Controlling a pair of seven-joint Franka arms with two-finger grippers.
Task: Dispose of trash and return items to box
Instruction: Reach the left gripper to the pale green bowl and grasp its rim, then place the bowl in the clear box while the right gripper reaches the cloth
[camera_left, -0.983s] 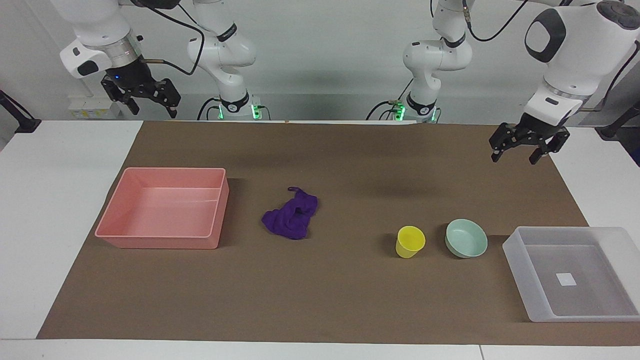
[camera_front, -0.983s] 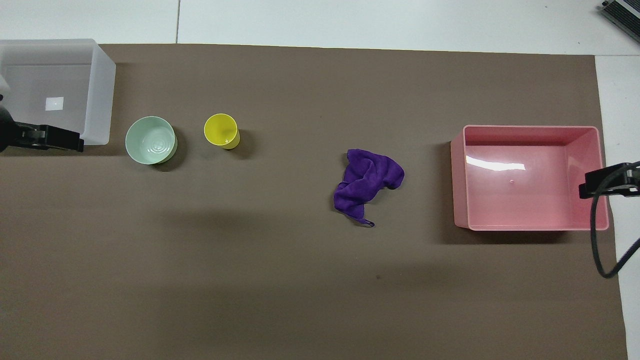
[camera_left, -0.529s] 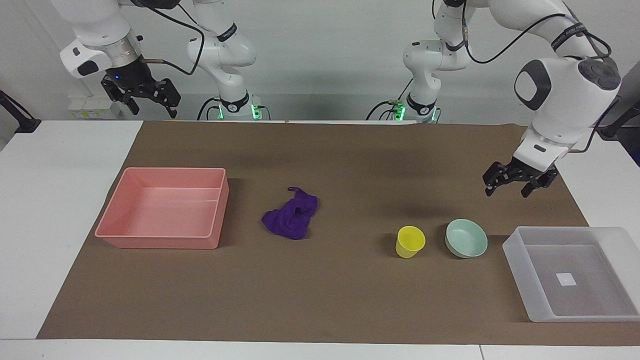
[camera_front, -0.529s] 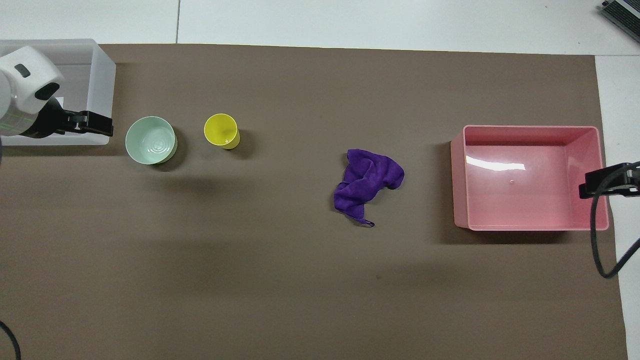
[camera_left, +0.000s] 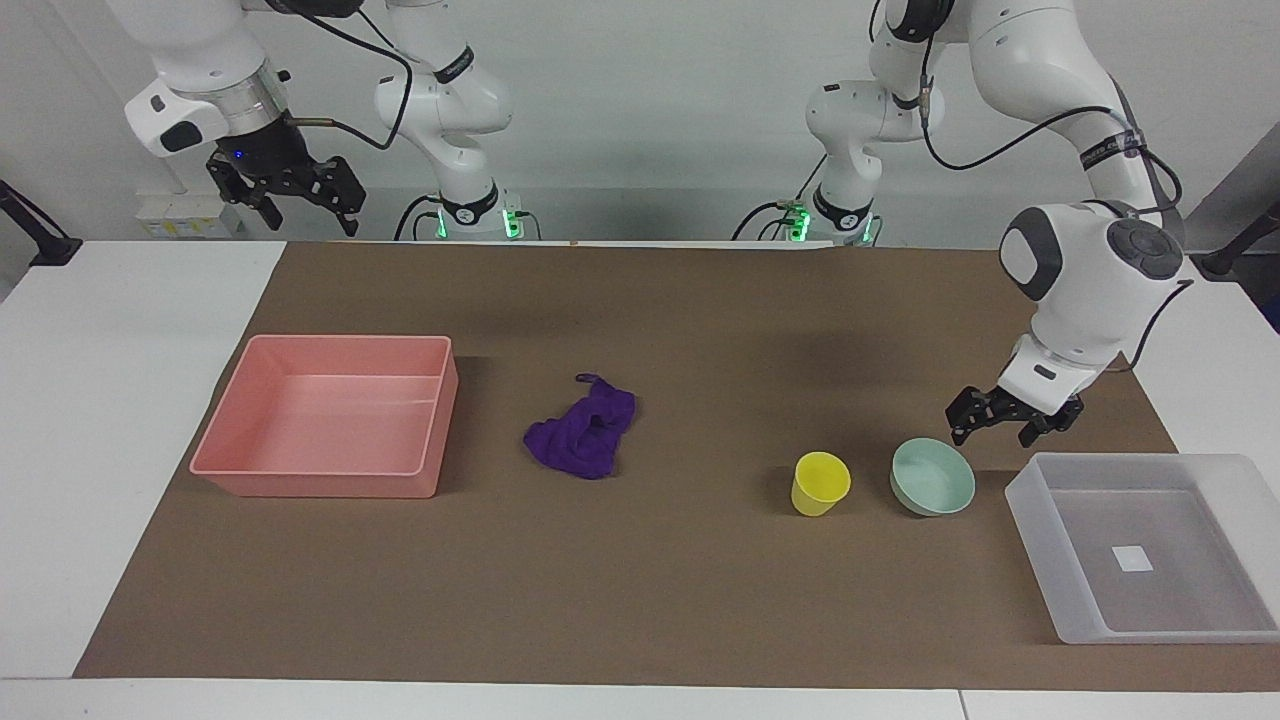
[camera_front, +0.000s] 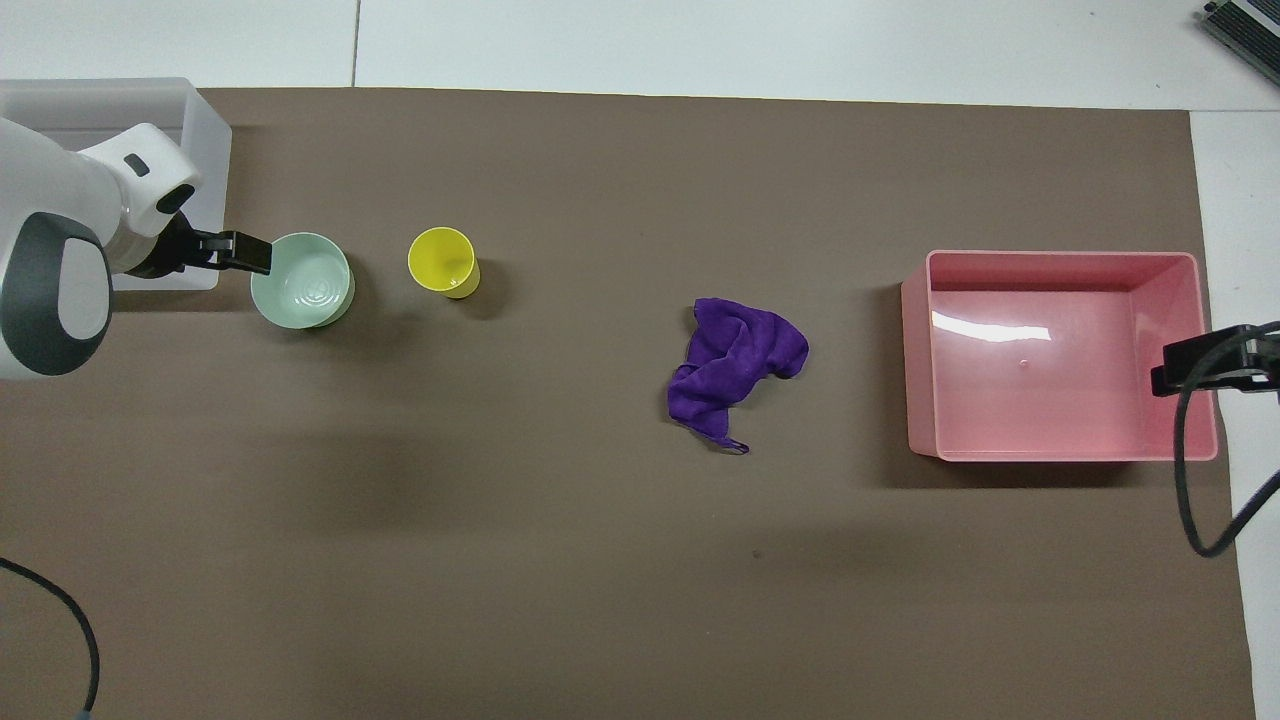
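The left gripper (camera_left: 992, 421), jaws apart, hangs just above the pale mint-green round bowl (camera_left: 933, 477); it seems light, stiff and smooth, so its thin rim is the place to pinch. The right gripper (camera_left: 290, 195) waits, jaws apart.

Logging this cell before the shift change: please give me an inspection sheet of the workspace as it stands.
Surface: brown mat on white table.
Job's things: purple rag on mat; yellow cup and mint bowl upright, side by side; translucent tray and pink bin both empty.
Clutter: nothing seen.
Grippers: left gripper open, beside the bowl at the tray's corner; right gripper open, waits raised.
Cables: black cable at the pink bin's end.
Surroundings: white wall.
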